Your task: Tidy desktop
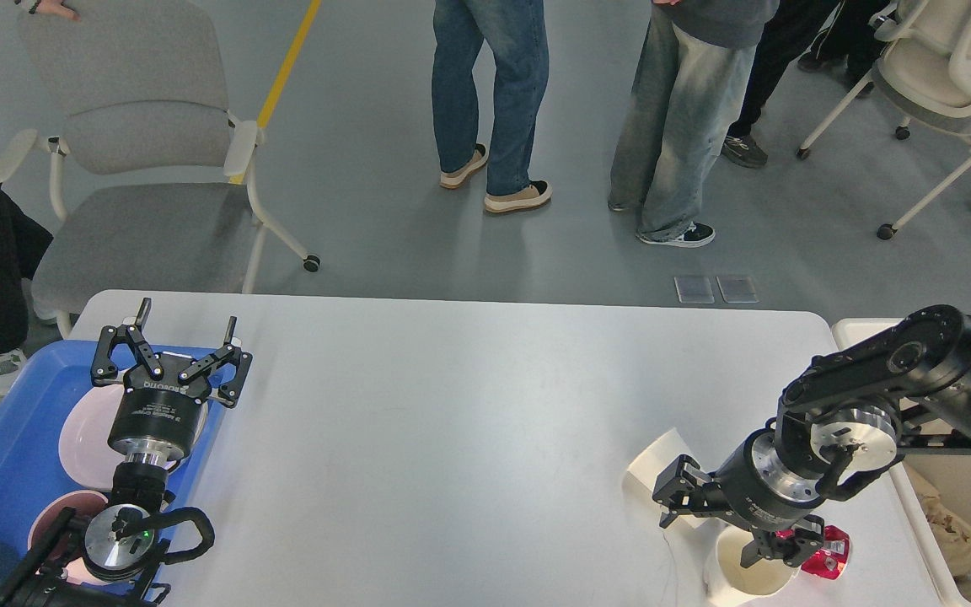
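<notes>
Two grippers are in view over the desktop [452, 421], which fills the lower centre of the frame: the left gripper [172, 337] at 9 o'clock stands with fingers spread wide and empty above the blue tray [5, 430]. The right gripper [721, 527] at 4 o'clock is spread apart low over a white paper cup [743, 569], beside a crushed red can [827, 556] and a flattened white cup [654, 459].
</notes>
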### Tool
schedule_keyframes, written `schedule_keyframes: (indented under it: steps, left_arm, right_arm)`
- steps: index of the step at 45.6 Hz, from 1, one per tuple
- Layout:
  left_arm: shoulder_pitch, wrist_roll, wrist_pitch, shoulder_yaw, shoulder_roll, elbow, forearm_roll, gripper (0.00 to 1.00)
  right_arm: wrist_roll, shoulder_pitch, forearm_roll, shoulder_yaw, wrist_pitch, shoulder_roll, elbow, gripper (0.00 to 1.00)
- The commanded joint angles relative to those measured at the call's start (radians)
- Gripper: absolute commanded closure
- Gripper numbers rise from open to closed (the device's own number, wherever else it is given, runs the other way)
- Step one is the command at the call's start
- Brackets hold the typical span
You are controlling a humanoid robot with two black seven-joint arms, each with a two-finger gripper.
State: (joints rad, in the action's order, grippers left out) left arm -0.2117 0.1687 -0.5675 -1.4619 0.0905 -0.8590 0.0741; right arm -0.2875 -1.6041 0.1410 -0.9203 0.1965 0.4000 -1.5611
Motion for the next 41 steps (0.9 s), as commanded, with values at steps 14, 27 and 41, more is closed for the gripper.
schedule_keyframes:
  steps: [14, 27, 41]
  left_arm:
    - [0.0, 0.0, 0.0, 0.0, 0.0, 0.0, 0.0, 0.04]
    - [0.0, 0.0, 0.0, 0.0, 0.0, 0.0, 0.001, 0.04]
    - [0.0, 0.0, -0.002, 0.0, 0.0, 0.0, 0.001, 0.04]
  right_arm:
    - [-0.001, 0.087, -0.003, 0.001, -0.074, -0.047, 0.042, 0.11]
    - [-0.001, 0.176, -0.003, 0.003, -0.104, -0.056, 0.142, 0.23]
    - [0.001, 0.184, 0.002, 0.004, -0.089, -0.078, 0.144, 0.7]
